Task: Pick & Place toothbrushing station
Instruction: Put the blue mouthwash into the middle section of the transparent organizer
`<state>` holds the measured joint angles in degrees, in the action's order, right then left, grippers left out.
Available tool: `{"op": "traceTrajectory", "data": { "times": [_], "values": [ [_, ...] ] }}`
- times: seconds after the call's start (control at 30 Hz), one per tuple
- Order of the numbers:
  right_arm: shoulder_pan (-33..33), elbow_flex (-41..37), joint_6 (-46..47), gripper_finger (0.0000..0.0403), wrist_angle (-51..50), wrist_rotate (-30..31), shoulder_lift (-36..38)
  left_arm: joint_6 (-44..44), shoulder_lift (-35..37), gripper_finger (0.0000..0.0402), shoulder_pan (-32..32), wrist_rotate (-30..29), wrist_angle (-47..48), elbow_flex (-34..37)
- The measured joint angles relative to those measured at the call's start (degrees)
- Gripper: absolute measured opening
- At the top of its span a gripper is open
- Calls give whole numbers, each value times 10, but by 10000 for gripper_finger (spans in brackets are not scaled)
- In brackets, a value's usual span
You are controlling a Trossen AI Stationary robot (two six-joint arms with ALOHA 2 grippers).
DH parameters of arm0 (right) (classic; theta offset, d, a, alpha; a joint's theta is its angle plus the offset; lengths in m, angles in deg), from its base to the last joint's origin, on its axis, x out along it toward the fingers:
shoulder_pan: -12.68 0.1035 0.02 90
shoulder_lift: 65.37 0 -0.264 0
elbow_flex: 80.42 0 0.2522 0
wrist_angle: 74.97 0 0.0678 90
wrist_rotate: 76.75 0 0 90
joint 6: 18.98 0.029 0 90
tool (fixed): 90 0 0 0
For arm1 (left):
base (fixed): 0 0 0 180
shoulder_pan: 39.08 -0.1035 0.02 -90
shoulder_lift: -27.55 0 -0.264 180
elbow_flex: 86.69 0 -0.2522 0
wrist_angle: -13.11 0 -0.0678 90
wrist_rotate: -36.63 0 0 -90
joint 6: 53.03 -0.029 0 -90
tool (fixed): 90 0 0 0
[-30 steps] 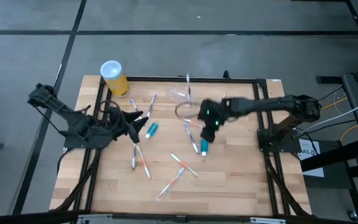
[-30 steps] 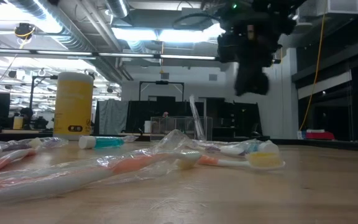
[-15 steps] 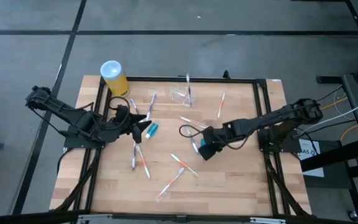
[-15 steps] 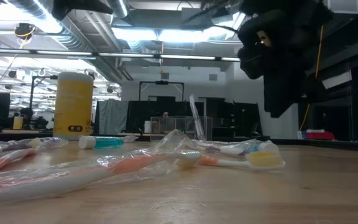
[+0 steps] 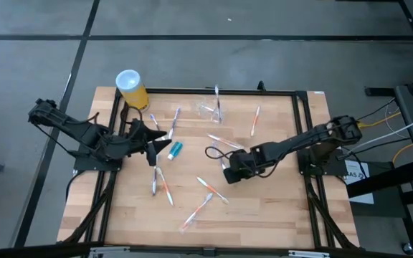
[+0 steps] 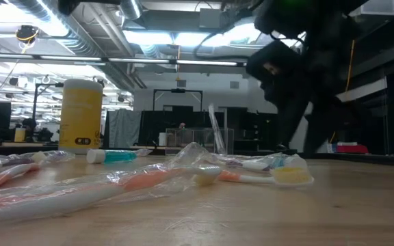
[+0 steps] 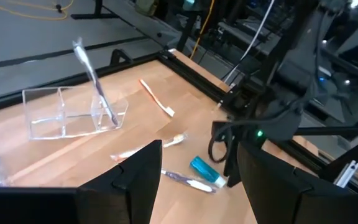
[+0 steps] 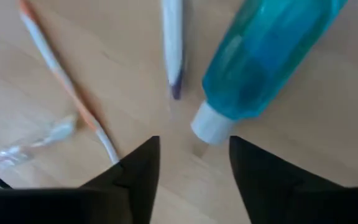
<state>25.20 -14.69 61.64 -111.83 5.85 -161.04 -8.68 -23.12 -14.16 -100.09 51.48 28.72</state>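
Right fingers (image 8: 191,171) parted over teal tube (image 8: 266,56)

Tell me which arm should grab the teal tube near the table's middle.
Right, probably: the right gripper hangs open just over the teal tube, while the left gripper sits farther off.

Both arms are matte black and jointed; the right arm (image 5: 292,147), at the frame's right, trails a looped black cable (a green light glows on it in the left wrist view).
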Motion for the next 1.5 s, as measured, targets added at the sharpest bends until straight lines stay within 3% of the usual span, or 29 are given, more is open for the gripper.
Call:
{"op": "traceTrajectory", "data": {
  "times": [0.2,0.47,0.73,1.0,1.17,1.37,1.5],
  "values": [
    [-1,2,26,238,3,1,-37,-25,16,205,12,3,-6,0],
    [-1,3,49,229,-2,38,-48,-36,27,205,25,4,-7,0],
    [-17,4,69,188,-19,53,-54,-36,29,205,25,4,-8,0],
    [-19,5,75,89,-39,66,-59,-36,29,205,25,3,-18,0],
    [-14,8,61,89,-37,67,-58,-46,29,205,25,3,-32,0],
    [6,87,-24,89,-29,103,-47,-47,29,205,25,-3,-39,0],
    [12,182,-91,89,-9,30,-42,-50,29,205,25,-17,-41,0]
  ]
}}
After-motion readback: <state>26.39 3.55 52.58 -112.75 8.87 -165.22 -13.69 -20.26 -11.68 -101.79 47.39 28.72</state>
